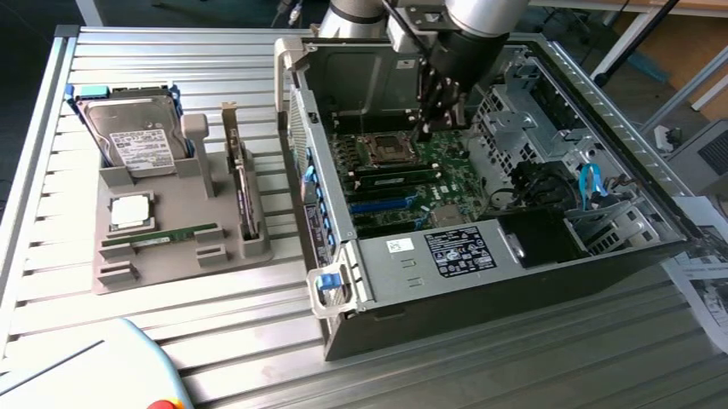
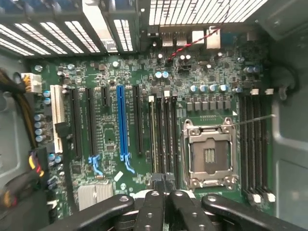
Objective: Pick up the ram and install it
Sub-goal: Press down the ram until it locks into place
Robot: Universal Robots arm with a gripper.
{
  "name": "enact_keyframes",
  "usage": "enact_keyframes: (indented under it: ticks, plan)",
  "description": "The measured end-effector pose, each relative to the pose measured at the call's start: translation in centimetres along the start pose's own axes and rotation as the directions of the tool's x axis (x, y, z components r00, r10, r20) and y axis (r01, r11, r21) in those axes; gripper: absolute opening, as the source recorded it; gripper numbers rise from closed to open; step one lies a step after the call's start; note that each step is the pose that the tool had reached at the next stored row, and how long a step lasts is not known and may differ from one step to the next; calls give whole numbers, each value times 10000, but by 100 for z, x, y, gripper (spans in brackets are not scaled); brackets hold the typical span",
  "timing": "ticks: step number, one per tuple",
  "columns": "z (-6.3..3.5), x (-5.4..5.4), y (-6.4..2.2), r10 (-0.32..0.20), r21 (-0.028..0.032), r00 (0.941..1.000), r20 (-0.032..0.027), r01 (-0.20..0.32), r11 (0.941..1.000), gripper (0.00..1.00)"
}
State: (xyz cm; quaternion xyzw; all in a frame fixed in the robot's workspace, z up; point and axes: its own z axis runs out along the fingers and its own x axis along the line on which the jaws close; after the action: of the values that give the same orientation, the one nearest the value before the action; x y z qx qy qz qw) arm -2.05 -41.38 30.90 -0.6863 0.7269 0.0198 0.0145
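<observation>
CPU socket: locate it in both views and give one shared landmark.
Exterior view: CPU socket near the motherboard's far end, in the open case.
Wrist view: CPU socket between two banks of memory slots.
Shared landmark: the blue expansion slot.

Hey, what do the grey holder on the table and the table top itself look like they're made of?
The grey holder looks like matte plastic, possibly 3D-printed: uniform dull grey, blocky moulded slots, no shine. The table top looks like bare aluminium: pale silvery slats with long parallel grooves and soft reflections. The ram lying in the holder is a green circuit-board stick.
</observation>
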Motion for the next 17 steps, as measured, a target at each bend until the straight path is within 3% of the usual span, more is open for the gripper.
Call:
enact_keyframes:
  ticks: [3, 5, 6, 8, 9, 10, 14, 17]
  plan:
    - [-50, -6, -52, 1, -8, 10000, 2, -1, 10000, 11]
    - [-50, -10, -143, 5, -73, 10000, -1, -5, 10000, 11]
    - [-52, -22, -333, 12, -249, 10000, -14, -13, 9997, 11]
    - [-48, -28, -438, 19, -397, 10000, -21, -20, 9992, 11]
    - [-44, -34, -549, 26, -546, 10000, -30, -27, 9985, 11]
    - [-41, -36, -600, 30, -610, 10000, -33, -32, 9981, 11]
    - [-35, -48, -795, 39, -825, 10000, -46, -42, 9966, 11]
    - [-35, -49, -801, 40, -835, 10000, -46, -44, 9965, 11]
